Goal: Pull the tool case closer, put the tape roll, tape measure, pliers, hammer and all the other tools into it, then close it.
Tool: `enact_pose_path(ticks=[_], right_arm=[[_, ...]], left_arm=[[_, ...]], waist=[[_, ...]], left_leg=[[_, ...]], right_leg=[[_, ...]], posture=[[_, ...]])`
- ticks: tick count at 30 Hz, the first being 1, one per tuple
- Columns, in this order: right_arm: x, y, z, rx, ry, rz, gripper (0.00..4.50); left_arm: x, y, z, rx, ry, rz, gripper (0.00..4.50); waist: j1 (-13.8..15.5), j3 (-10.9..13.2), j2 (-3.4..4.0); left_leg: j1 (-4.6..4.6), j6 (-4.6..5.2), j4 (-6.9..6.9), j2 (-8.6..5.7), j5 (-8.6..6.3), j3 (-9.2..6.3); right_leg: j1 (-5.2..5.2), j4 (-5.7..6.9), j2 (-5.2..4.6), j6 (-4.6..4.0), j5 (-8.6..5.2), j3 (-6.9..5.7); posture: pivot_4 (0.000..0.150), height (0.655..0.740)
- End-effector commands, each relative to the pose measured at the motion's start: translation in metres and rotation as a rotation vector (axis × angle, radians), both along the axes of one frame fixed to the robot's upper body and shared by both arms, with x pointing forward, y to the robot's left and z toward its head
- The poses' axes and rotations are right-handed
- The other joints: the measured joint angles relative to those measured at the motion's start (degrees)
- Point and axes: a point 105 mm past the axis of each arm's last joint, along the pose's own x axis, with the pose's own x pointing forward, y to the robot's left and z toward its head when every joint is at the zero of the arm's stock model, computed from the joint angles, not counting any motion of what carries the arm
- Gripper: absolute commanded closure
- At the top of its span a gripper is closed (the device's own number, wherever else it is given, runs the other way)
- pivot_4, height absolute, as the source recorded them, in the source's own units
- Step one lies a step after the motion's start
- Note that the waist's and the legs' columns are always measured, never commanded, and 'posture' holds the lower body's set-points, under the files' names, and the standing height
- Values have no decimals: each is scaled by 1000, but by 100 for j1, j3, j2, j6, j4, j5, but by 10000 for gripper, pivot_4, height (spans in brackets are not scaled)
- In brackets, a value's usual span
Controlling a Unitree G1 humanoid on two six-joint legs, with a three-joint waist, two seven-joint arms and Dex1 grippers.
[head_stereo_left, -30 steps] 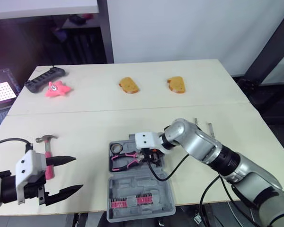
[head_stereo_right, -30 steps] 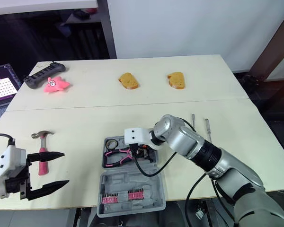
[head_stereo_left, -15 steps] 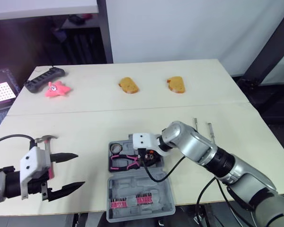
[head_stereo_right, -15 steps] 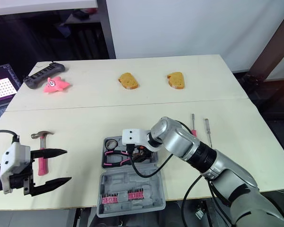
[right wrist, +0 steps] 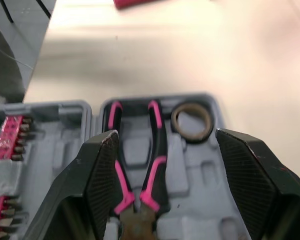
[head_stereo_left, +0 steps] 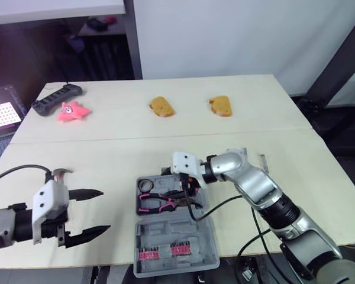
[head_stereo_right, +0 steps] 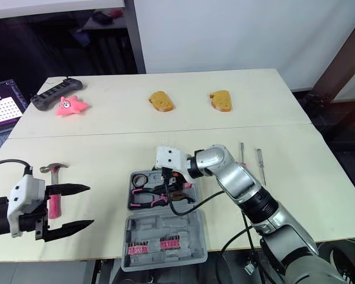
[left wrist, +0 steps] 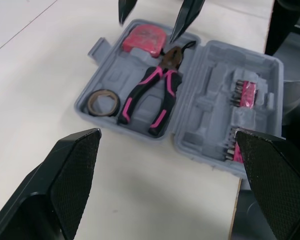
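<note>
My right end effector point(right wrist: 176, 190) hangs wide open and empty over the pliers point(left wrist: 150, 92), which lie in the open tool case point(left wrist: 210, 107). My left end effector point(head_stereo_right: 86, 206), also open and empty, is beside the hammer point(head_stereo_right: 53, 168) on the surface point(head_stereo_right: 106, 154).

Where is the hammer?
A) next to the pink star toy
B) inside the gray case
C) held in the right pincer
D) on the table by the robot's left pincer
D: the hammer lies on the table beside the open left pincer, outside the tool case.
</note>
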Motion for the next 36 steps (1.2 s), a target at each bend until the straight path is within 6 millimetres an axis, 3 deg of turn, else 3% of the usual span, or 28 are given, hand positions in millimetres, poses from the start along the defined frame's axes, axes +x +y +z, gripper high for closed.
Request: enact_pose_path(ticks=[1, 5, 11, 18, 21, 25, 32, 36], right_arm=[[1, 4, -3, 40, 10, 4, 24849], [-9, -4, -23, 9, 77, 33, 44434], [-16, -6, -48, -22, 148, 24, 44434], [-19, -13, -91, -134, 191, 14, 44434], [-16, -13, -92, -128, 186, -1, 44434], [-15, -12, -81, -104, 176, 12, 44434], [-18, -32, -111, -284, 152, 17, 44434], [-13, -28, -106, -251, 140, 6, 44434]], left_arm=[[2, -1, 3, 17, -11, -18, 0], [4, 1, 4, 24, -9, -27, 0], [5, 3, 3, 36, -4, -38, 0], [10, 10, 6, 59, -9, -40, 0], [11, 9, 6, 61, -10, -43, 0], [12, 7, 4, 61, -8, -51, 0], [13, 5, 3, 58, -8, -58, 0], [13, 4, 2, 59, -8, -59, 0]], waist=[[-3, 0, 0], [0, 0, 0], [-2, 0, 0], [-9, -5, -1], [-15, -11, -2], [-5, -12, 0], [21, -22, -1], [20, -27, 1]], left_leg=[[0, 0, 0, 0, 0, -1], [0, 0, -1, 1, 0, 0], [2, 0, 0, 1, 0, -2], [6, 0, -1, 2, 0, -1], [15, 0, -1, 3, 0, -1], [20, 0, -1, 4, 0, -2], [23, 0, -1, 4, 0, -2], [92, 0, -14, 4, -1, -2]], right_leg=[[0, 0, 1, 0, 0, 0], [0, 0, 1, 0, 0, 0], [0, 2, 4, -1, 0, 0], [4, 2, 5, -1, 0, 1], [14, 1, 7, -1, 0, 1], [20, 2, 8, -1, 0, 1], [27, -1, 7, -1, 0, 1], [93, -18, 7, -2, -2, 1]], posture=[[1500, 7400], [1500, 7400], [1500, 7400], [1500, 7400], [1500, 7400], [1500, 7400], [1500, 7400], [1500, 7400]])
